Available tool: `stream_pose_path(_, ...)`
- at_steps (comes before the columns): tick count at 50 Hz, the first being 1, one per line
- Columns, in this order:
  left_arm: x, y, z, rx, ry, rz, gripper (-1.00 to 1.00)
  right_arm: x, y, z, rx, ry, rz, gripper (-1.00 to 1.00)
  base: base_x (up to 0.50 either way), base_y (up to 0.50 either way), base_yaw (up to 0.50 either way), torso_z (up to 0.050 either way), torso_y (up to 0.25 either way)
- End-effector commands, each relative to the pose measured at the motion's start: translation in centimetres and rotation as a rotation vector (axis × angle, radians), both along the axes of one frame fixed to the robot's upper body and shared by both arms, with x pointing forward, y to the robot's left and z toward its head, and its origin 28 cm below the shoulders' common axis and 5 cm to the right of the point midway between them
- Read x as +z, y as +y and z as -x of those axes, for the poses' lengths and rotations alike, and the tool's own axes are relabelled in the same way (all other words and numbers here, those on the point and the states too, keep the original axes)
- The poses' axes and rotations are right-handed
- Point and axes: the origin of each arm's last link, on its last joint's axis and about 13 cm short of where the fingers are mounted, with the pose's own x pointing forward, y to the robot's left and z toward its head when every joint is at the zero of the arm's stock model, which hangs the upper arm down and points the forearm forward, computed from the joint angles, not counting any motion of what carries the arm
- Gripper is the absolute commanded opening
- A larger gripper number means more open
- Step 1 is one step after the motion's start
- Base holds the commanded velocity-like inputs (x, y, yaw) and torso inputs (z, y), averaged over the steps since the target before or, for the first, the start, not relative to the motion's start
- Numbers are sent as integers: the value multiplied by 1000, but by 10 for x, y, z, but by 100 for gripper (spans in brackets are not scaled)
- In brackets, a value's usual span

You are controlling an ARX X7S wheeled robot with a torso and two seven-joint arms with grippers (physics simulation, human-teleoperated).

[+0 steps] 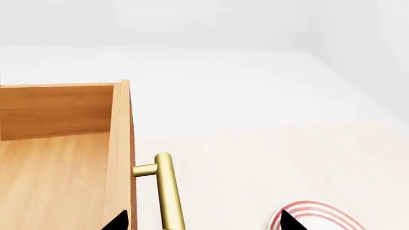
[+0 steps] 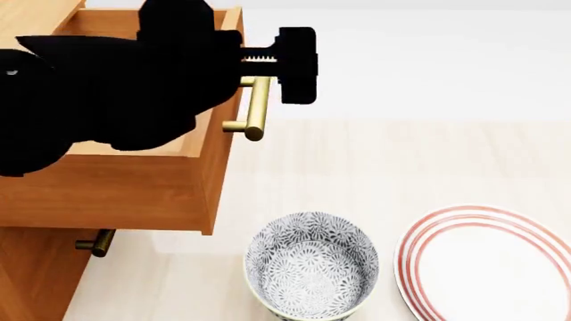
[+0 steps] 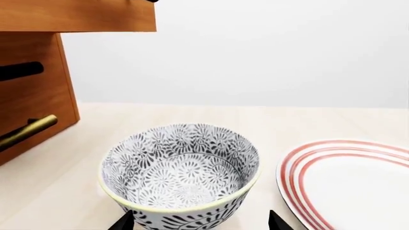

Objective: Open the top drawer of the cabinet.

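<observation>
The cabinet [image 2: 36, 274] of orange-brown wood stands at the left. Its top drawer [image 2: 116, 194] is pulled out, and the plain wood inside [image 1: 51, 177] shows. The drawer's brass bar handle [image 2: 256, 107] sticks out from its front. My left gripper [image 2: 259, 67] is open and straddles that handle [image 1: 169, 191]: one fingertip [image 1: 118, 221] is over the drawer front, the other [image 1: 290, 221] well clear on the far side. My right gripper [image 3: 201, 221] is open, low at the patterned bowl [image 3: 182, 175], one fingertip on each side. It does not show in the head view.
A grey-patterned bowl [image 2: 312, 267] stands on the pale floor in front of the cabinet [image 3: 32, 96]. A white plate with red rings [image 2: 486, 264] lies to its right. A lower drawer's brass handle [image 2: 96, 244] pokes out beneath the open drawer.
</observation>
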Motion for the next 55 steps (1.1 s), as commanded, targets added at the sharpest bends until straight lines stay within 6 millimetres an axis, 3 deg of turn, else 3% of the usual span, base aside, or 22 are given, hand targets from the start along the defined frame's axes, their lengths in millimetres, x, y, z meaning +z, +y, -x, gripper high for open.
stream_pose_path(1,8,-7,35,-129,-116,35,100,2,1,-4,-4,-15,-5,100,0,0,0,0,0)
stream_pose_path(15,-3,7,69,-155,-222,-1,100,0,2,-3,2,-14,2,100,0,0,0,0,0)
stream_pose_path(26,-23,27,133,-166,-627,-79,100,-3,4,-1,13,-7,13,100,0,0,0,0,0)
stream_pose_path(39,-68,35,154,-218,-633,-60,100,-3,5,0,19,-4,23,100,0,0,0,0,0)
stream_pose_path(45,-84,38,164,-247,-719,-75,100,-4,5,0,20,-4,27,100,0,0,0,0,0)
stream_pose_path(55,-113,48,165,-137,-920,-186,100,-5,5,2,25,-2,38,100,0,0,0,0,0)
